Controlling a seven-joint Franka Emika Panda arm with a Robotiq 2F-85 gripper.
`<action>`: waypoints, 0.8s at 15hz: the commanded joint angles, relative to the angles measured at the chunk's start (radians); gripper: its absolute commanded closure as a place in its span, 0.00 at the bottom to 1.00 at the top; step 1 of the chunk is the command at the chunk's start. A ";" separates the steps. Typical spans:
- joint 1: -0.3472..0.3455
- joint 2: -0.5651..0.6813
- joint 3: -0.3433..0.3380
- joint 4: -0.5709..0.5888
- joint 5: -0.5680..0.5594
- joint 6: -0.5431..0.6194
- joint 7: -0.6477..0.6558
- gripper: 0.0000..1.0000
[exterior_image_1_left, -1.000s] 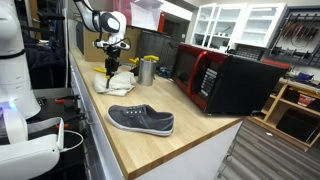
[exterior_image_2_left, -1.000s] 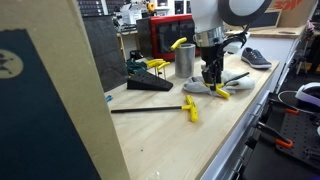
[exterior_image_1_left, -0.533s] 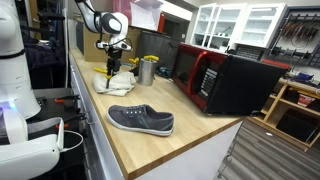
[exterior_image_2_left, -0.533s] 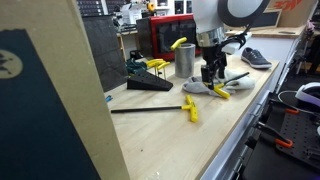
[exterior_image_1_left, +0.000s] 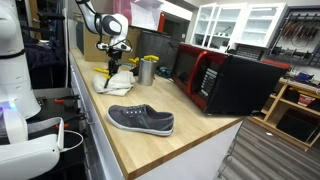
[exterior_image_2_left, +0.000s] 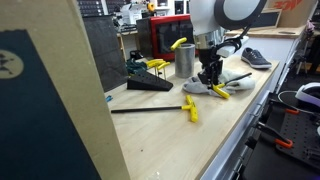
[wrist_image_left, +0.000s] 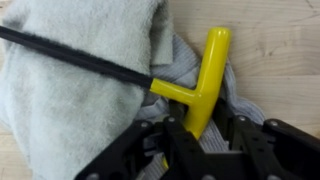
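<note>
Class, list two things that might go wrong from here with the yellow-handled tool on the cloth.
The gripper straddles only one end of the yellow T-handle's crossbar, so it might slip or swing. The black shaft lies across the bunched cloth, so lifting might snag and drag it.

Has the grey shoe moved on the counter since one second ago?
No. The grey shoe lies at the same spot on the counter, before the red microwave.
</note>
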 joint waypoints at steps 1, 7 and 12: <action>0.004 -0.012 -0.002 -0.005 0.024 0.019 0.020 0.86; -0.014 -0.149 -0.020 -0.066 0.147 0.005 -0.036 0.88; -0.033 -0.245 -0.036 -0.097 0.218 -0.004 -0.034 0.88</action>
